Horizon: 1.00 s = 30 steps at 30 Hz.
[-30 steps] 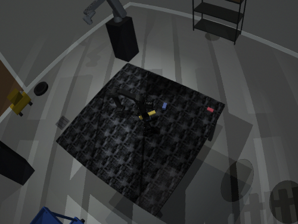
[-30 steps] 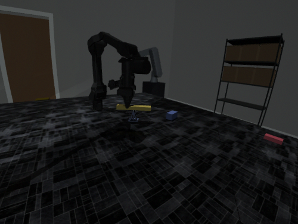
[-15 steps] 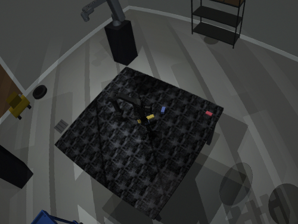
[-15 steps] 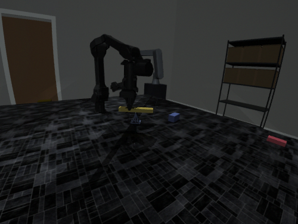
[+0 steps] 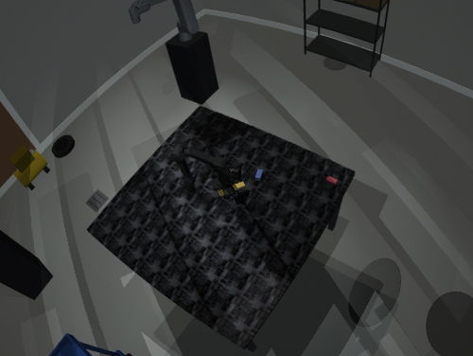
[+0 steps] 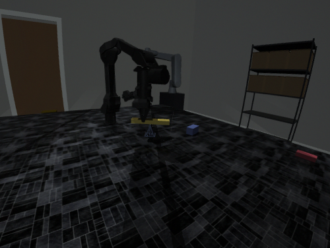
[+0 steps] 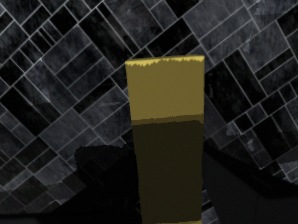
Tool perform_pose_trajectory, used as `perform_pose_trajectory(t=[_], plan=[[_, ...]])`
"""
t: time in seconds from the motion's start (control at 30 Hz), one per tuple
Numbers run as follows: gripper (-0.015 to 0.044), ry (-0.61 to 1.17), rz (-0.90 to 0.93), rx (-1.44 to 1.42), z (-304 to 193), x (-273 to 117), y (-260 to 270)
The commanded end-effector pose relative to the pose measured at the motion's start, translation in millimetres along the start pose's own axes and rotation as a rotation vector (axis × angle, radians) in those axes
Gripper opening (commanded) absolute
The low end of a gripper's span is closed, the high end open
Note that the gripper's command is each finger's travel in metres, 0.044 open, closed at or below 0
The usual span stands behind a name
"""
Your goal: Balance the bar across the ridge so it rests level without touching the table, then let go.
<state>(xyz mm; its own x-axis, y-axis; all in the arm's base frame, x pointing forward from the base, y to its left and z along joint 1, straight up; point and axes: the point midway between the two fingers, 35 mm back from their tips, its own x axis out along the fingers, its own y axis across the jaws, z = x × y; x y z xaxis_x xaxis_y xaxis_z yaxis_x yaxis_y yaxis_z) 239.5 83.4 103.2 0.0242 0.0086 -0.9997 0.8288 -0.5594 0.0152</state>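
Note:
A yellow bar (image 5: 239, 185) (image 6: 162, 121) (image 7: 167, 92) lies nearly level above the table. My gripper (image 6: 143, 119) is shut on it, a little left of its middle in the exterior view. The ridge, a small bluish triangular stand (image 6: 150, 132), is on the table under the bar's middle. Its peak is at the bar's underside; whether they touch is too small to tell. Both ends of the bar are clear of the table. In the wrist view the bar's far end points away and the ridge is hidden.
A blue block (image 5: 258, 174) (image 6: 192, 129) lies on the table (image 5: 208, 265) (image 6: 99, 198), just right of the bar. A red block (image 5: 332, 180) (image 6: 306, 155) lies near the table's right edge. A second, grey arm (image 5: 185, 19) (image 6: 177, 70) stands beyond the table.

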Motion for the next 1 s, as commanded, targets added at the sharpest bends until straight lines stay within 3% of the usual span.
perform_pose_trajectory(t=[0.0, 0.97], plan=[[0.0157, 0.0, 0.0, 0.0, 0.0, 0.0, 0.0], [0.017, 0.0, 0.0, 0.0, 0.0, 0.0, 0.0]])
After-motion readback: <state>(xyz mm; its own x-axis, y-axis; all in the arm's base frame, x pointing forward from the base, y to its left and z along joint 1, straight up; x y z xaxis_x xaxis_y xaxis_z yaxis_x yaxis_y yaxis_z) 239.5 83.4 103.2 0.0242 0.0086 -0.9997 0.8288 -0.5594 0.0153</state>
